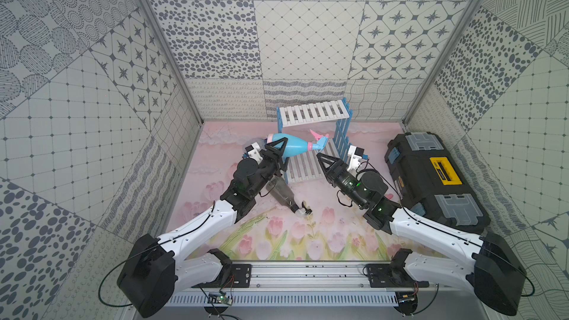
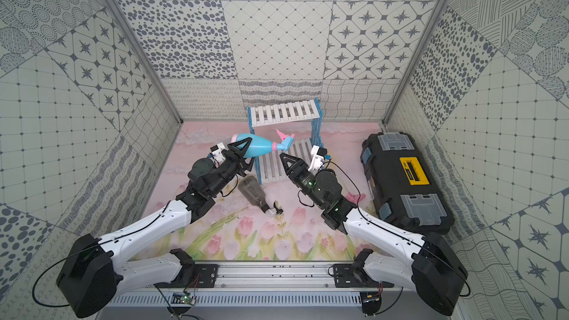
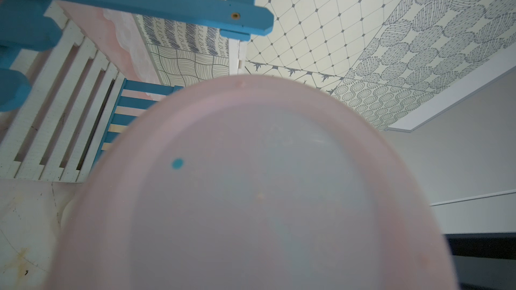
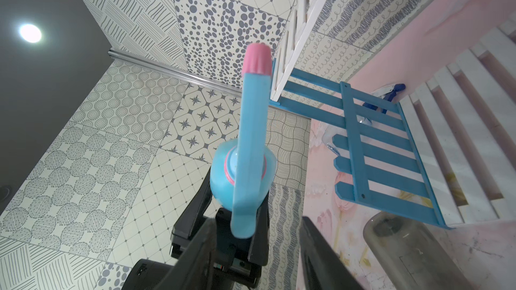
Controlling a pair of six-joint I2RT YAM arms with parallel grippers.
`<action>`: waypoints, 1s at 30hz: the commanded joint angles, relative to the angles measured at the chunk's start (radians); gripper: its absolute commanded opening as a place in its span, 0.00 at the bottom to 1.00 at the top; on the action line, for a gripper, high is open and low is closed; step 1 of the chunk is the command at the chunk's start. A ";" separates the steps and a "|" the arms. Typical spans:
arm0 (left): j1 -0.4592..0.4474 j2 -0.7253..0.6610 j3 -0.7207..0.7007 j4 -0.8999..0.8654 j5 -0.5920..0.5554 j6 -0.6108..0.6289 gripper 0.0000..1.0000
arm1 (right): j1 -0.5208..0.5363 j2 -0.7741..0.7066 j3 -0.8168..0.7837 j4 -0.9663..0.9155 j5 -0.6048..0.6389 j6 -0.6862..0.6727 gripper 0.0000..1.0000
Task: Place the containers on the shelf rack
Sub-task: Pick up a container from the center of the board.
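One horizontal light-blue bottle (image 1: 294, 146), head rightward, clamped by left fingers (image 1: 272, 150); right fingers (image 1: 320, 156) unclear.

Room inventory, taken from the black toolbox (image 1: 431, 192) with the yellow handle.

1. Floor mat (image 1: 277, 238): pale pink, printed clouds level with the toolbox, tulips and green stems nearer the front.
2. Side wall (image 1: 508, 112), just behind the toolbox: patchwork panels of grey-on-cream grids, blotches and line work.
3. Back wall (image 1: 308, 41), beyond the toolbox's far end: diamond grid, stars, spotted panel, squiggle strips at its foot.
4. Facing wall (image 1: 61, 112), across the mat: same patchwork.
5. Aluminium corner post (image 1: 445, 44), near the toolbox's far corner.
6. Round lamp (image 4: 30, 33), lit, on the dark grey ceiling (image 4: 42, 93).
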 commanded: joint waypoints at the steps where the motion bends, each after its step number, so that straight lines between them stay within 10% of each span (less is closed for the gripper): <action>1: -0.004 -0.001 0.012 0.087 0.010 -0.011 0.64 | -0.032 0.021 0.053 0.049 -0.059 0.008 0.47; 12: -0.004 0.023 0.022 0.105 0.025 -0.017 0.64 | -0.035 0.104 0.090 0.091 -0.126 0.047 0.37; 19: -0.004 0.021 0.020 0.100 0.027 -0.009 0.64 | -0.034 0.084 0.077 0.079 -0.089 0.025 0.09; 23: -0.005 0.017 0.020 0.089 0.043 0.023 0.96 | -0.034 0.054 0.065 0.055 -0.053 -0.014 0.00; 30: -0.004 -0.102 -0.090 -0.011 0.019 0.120 0.99 | -0.035 -0.114 0.045 -0.176 0.076 -0.227 0.00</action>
